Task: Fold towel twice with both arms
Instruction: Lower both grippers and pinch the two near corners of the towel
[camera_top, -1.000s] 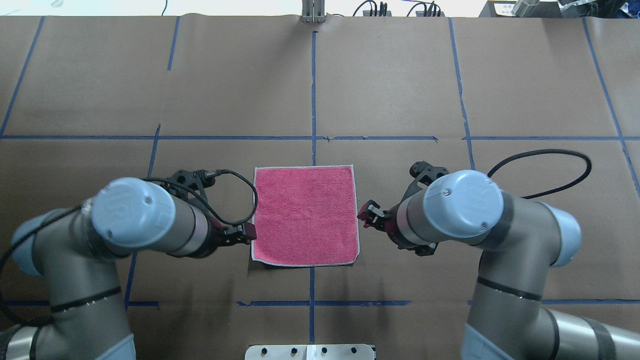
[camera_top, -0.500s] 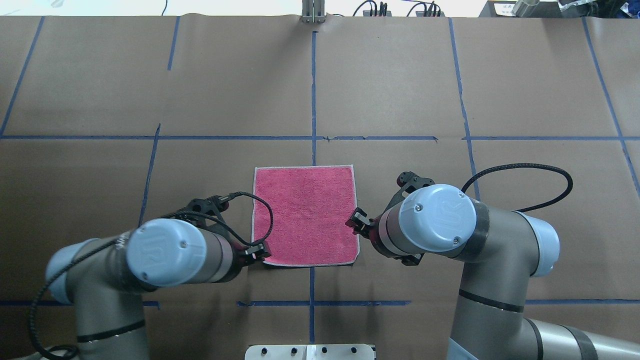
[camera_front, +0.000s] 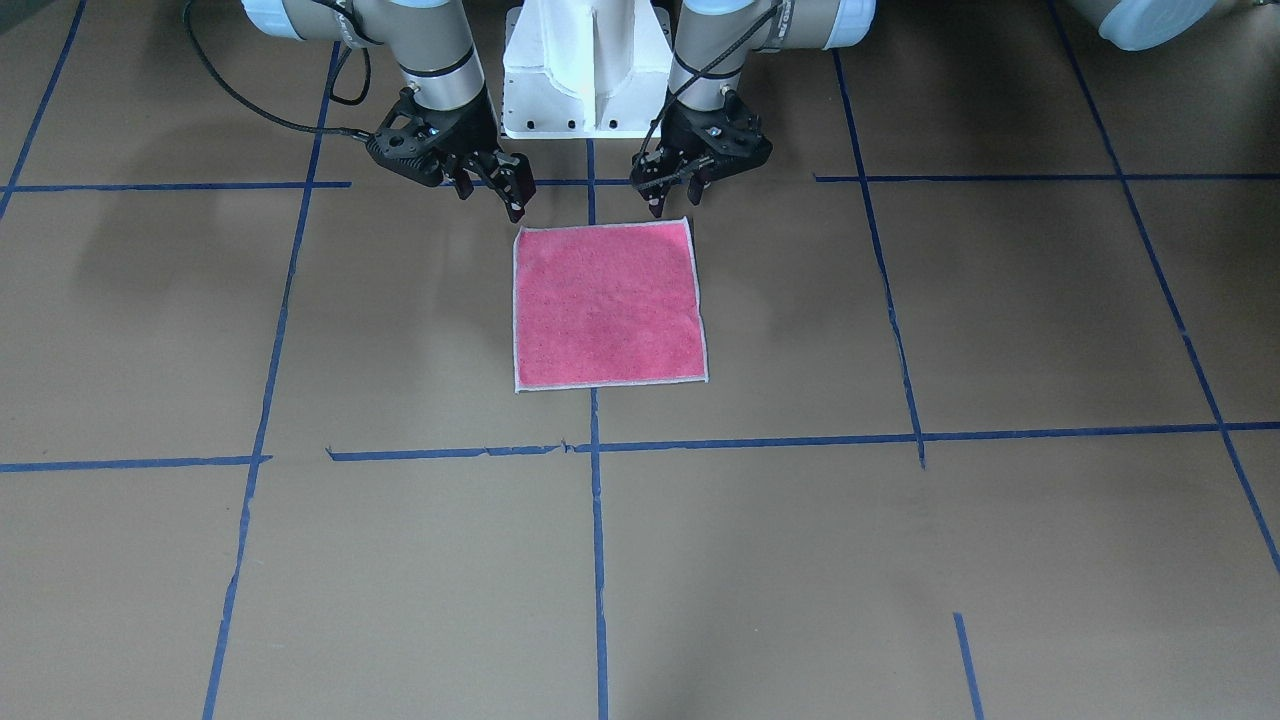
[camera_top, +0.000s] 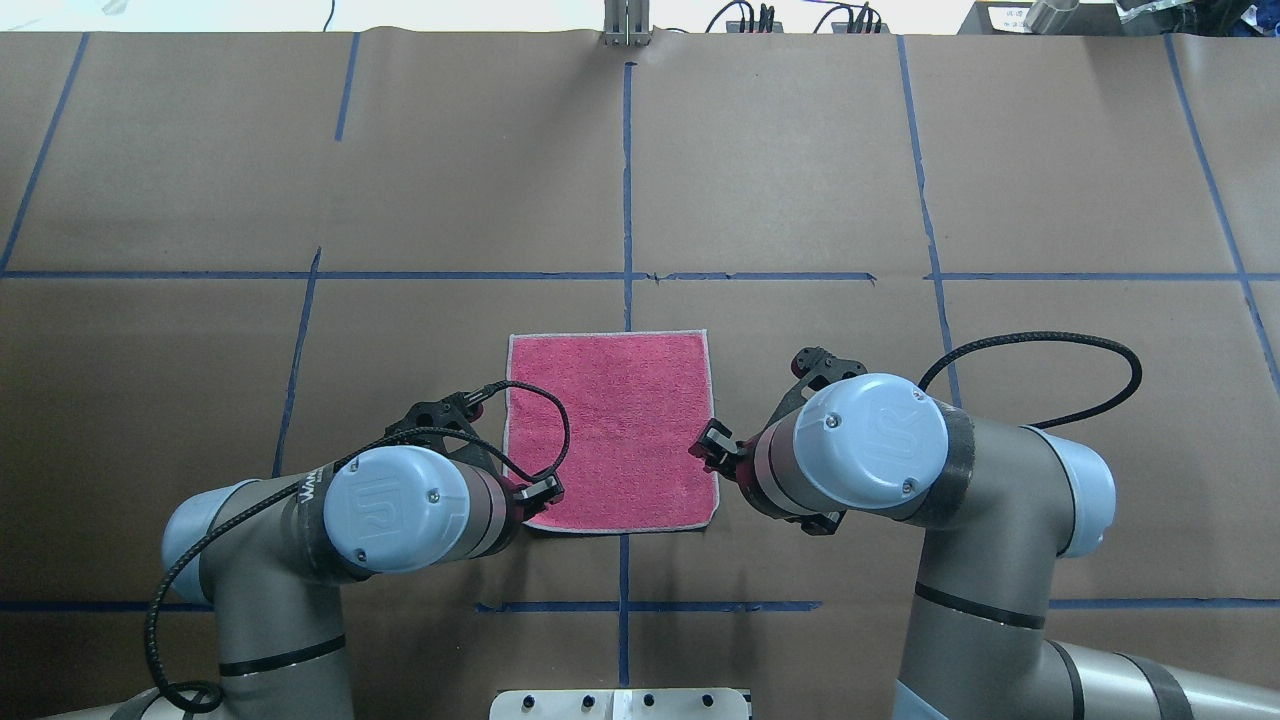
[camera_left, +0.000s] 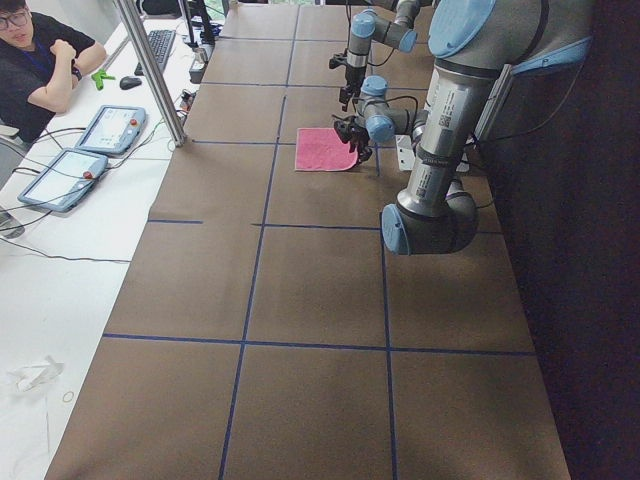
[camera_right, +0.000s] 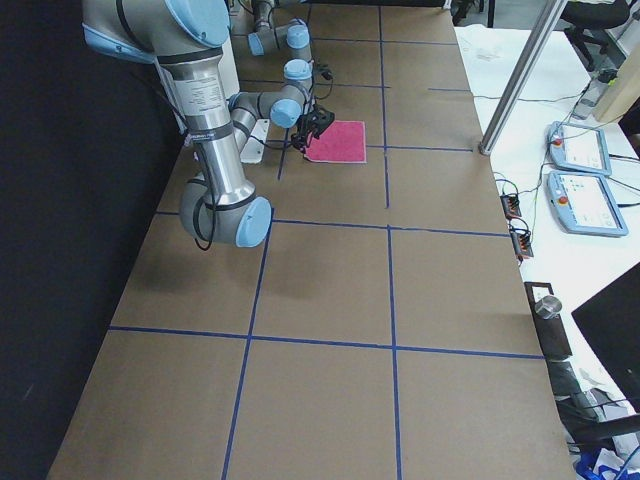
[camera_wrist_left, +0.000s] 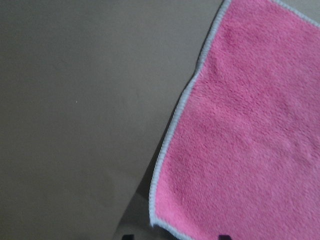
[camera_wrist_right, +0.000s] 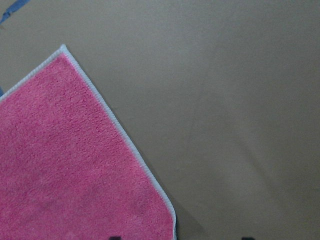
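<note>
The towel (camera_top: 610, 430) lies flat on the brown table, pink-red face up, with a pale stitched edge; it also shows in the front view (camera_front: 607, 303). My left gripper (camera_top: 540, 492) is open, low over the towel's near-left corner. In the left wrist view that corner (camera_wrist_left: 160, 220) lies between the two dark fingertips (camera_wrist_left: 127, 236). My right gripper (camera_top: 710, 445) is open, over the towel's right edge near the near-right corner. In the right wrist view the towel's edge (camera_wrist_right: 167, 220) lies between the fingertips (camera_wrist_right: 115, 237). Neither gripper holds anything.
Blue tape lines (camera_top: 627, 180) divide the brown paper table cover. The white base pedestal (camera_front: 585, 70) stands in front of the towel's near edge. An operator (camera_left: 40, 60), pendants (camera_left: 110, 128) and a metal post (camera_left: 150, 70) are at the table's far side.
My left arm has swung from the towel's left edge down to its near-left corner. My right gripper has moved in and slightly nearer, onto the towel's right edge. The towel has not moved.
</note>
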